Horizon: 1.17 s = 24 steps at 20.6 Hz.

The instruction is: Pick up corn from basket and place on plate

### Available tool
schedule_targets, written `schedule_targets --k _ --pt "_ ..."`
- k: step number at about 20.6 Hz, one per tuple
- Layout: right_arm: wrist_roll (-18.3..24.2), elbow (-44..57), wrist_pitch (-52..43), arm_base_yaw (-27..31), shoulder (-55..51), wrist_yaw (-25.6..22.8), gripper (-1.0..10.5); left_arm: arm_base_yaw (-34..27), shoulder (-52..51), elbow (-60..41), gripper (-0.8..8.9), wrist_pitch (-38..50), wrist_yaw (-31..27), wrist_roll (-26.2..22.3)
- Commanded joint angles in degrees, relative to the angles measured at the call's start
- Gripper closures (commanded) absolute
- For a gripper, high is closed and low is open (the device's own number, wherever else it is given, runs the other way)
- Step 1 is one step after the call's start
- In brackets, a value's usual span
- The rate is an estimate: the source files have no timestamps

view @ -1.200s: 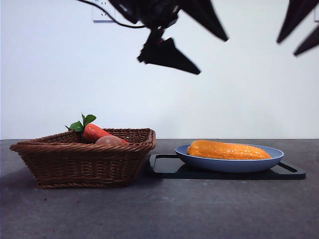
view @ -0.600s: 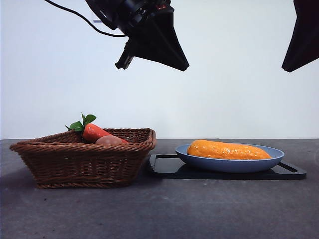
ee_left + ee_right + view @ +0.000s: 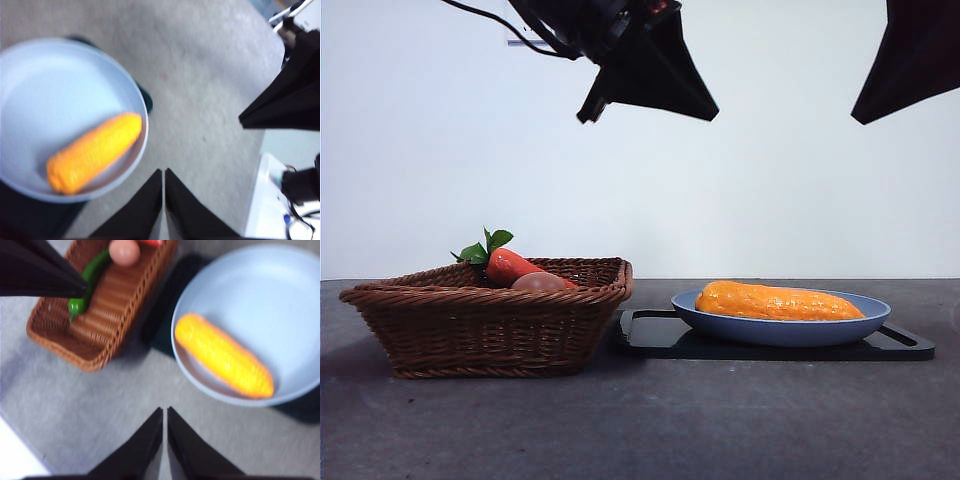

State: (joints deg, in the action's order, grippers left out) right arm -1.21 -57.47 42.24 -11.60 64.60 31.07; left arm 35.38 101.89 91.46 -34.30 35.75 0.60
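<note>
Grey speckled counter [image 3: 640, 420] against a plain white wall; landmark is the plate [image 3: 782, 330], a round, shallow, smooth matte blue dish with a raised rim.

Arms: both raised well above the plate, clear of everything on the counter. Left hand [image 3: 163, 172] has its two black jaws pressed together, holding nothing; its wrist view looks down on the plate from one side. Right hand [image 3: 165, 411] likewise has its jaws closed tip to tip and empty, hanging above the counter near the plate's rim. In the front view two dark, wedge-shaped arm masses sit at the top edge, one above and left of the plate, one at the upper right corner; which is which cannot be told from that view.

No readable writing or labels seen.

Corn [image 3: 778, 302]: long orange-yellow cob, glossy, bumpy, rounded ends, lying flat inside the plate, off centre towards one rim.

Plate rests on a flat black rectangular tray [image 3: 660, 335].

Basket [image 3: 485, 325]: brown woven wicker, flaring sides, braided rim, just left of the tray. Inside: red carrot-like toy [image 3: 510, 265] with green leaves, pinkish round item [image 3: 124, 252], green pepper-shaped piece [image 3: 86, 284].
</note>
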Motion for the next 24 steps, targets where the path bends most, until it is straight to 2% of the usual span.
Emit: schedule_targets --k 1,3,8,11,15,18,21,24 --pt "0.79 -0.28 -3.02 -0.11 0.48 -0.02 9.4 0.26 0.66 1.18 8.06 3.74 0.17 -0.15" --pt "0.79 -0.28 -5.62 0.07 0.48 -0.02 9.4 -0.48 0.66 1.18 8.06 5.97 0.15 -0.42" --pt "0.79 -0.28 -12.24 0.11 0.48 -0.04 9.4 -8.61 -2.27 1.14 8.06 6.8 -2.43 -2.86" --pt "0.79 -0.28 -15.47 0.11 0.48 -0.04 9.4 -15.23 -9.01 1.03 8.06 6.23 -3.06 -6.34" --pt "0.79 -0.28 -20.0 0.11 0.48 -0.02 9.4 -25.88 -20.24 -1.86 8.06 4.28 -3.08 -7.87" --pt "0.76 -0.28 -22.14 0.11 0.48 -0.02 9.4 -34.25 -30.8 -11.04 8.06 6.05 -3.08 -7.85" --pt "0.76 -0.28 -24.3 0.11 0.48 -0.04 9.4 -41.44 -43.41 -27.02 8.06 14.56 -3.08 -7.8" --pt "0.76 -0.28 -25.35 0.11 0.48 -0.04 9.4 -44.24 -51.19 -38.1 8.06 21.84 -3.3 -7.58"
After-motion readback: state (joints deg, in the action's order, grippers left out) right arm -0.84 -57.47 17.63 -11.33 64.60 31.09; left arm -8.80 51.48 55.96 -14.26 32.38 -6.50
